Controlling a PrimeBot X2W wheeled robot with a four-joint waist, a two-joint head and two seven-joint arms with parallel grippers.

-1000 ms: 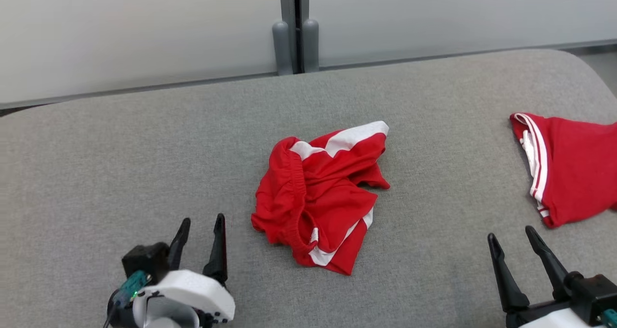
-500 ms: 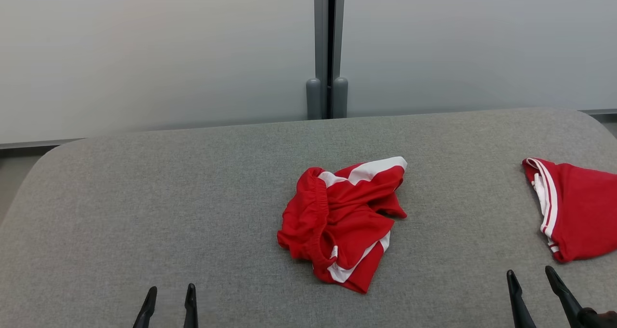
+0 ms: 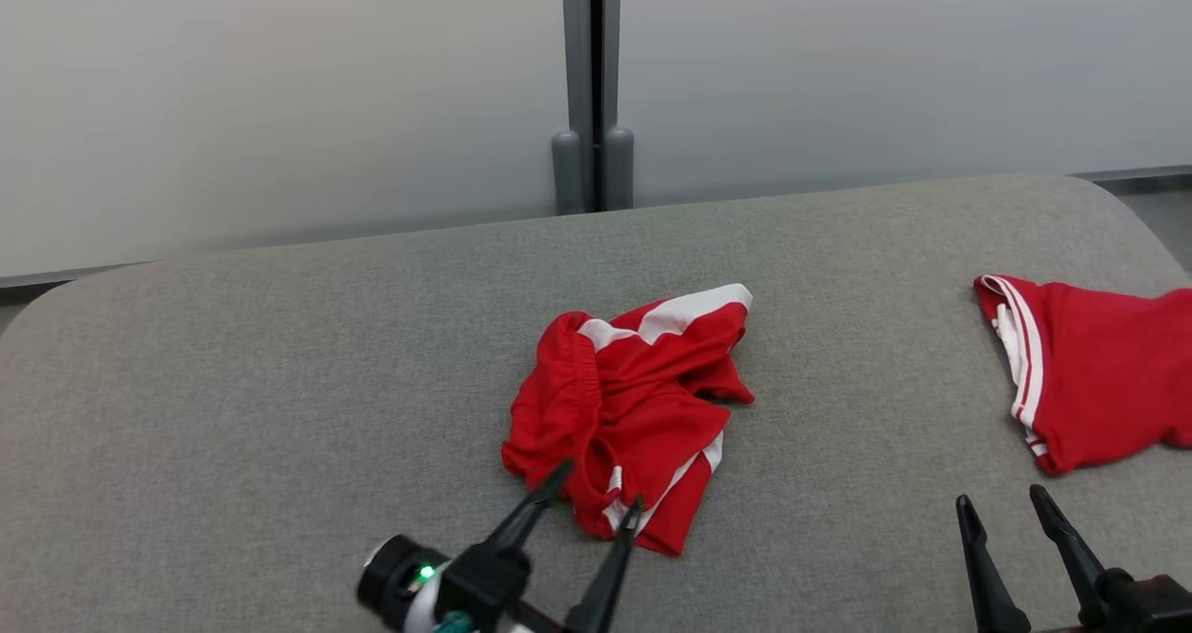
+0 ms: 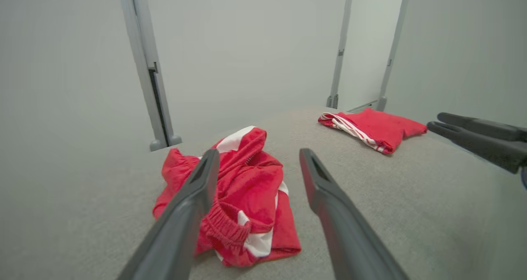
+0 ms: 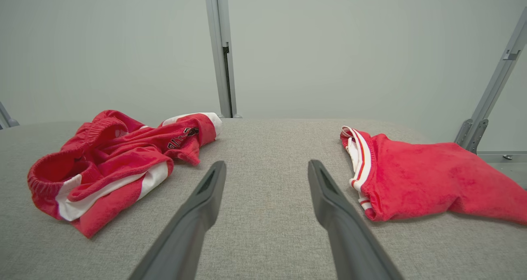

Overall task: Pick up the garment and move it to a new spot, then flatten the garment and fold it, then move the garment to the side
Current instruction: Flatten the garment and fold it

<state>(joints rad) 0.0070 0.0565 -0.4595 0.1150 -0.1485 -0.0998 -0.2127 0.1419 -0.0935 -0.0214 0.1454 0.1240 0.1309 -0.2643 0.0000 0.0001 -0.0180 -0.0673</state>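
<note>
Hovering at the near edge of the crumpled red garment (image 3: 633, 400), the left gripper (image 3: 596, 491) stands spread and empty; the right gripper (image 3: 999, 498), likewise spread, sits near a second red garment (image 3: 1099, 372)

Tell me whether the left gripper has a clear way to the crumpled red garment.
Probably yes: the left gripper is open and hovers right at the near edge of the crumpled garment, and nothing lies between them.

Cut by head view's right border: second red garment (image 3: 1090, 372), near right edge of surface (image 3: 279, 382). On crumpled garment (image 3: 633, 400), dark print (image 5: 180, 139) too small to read; near hem partly behind left gripper (image 3: 600, 486), contact unclear. Body of right gripper (image 3: 998, 495) cut off at bottom.
</note>
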